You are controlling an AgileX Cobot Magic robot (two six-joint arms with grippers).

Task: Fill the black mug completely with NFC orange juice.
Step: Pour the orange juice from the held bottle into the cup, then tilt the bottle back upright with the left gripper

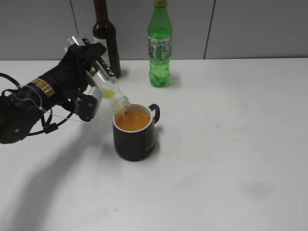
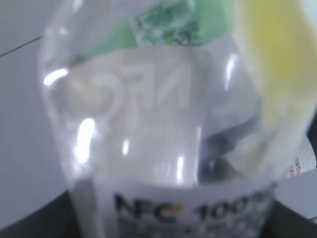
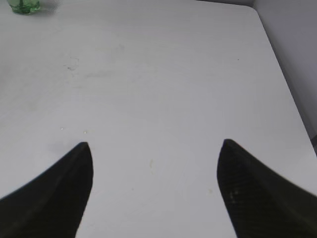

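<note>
my left end effector (image 1: pixel 91 72) pinches the juice bottle (image 1: pixel 107 85), its long axis slanting down-right, neck just over the back-left rim of the black mug (image 1: pixel 135 132) on the desk (image 1: pixel 231 144). juice sits near the brim. my right end effector (image 3: pixel 153 163) hangs spread, away.

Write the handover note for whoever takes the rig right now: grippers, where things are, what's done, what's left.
Left gripper: shut on the NFC orange juice bottle, tipped neck-down over the black mug, mouth at its rim.
Right gripper: open, empty, over bare white table.
Things: mug stands upright mid-table, handle pointing away to the right. Green bottle and dark wine bottle stand behind, untouched.
Done: mug holds orange juice close to the rim; bottle looks almost drained.
Left: finish the pour if any remains, right the bottle and set it down.
</note>
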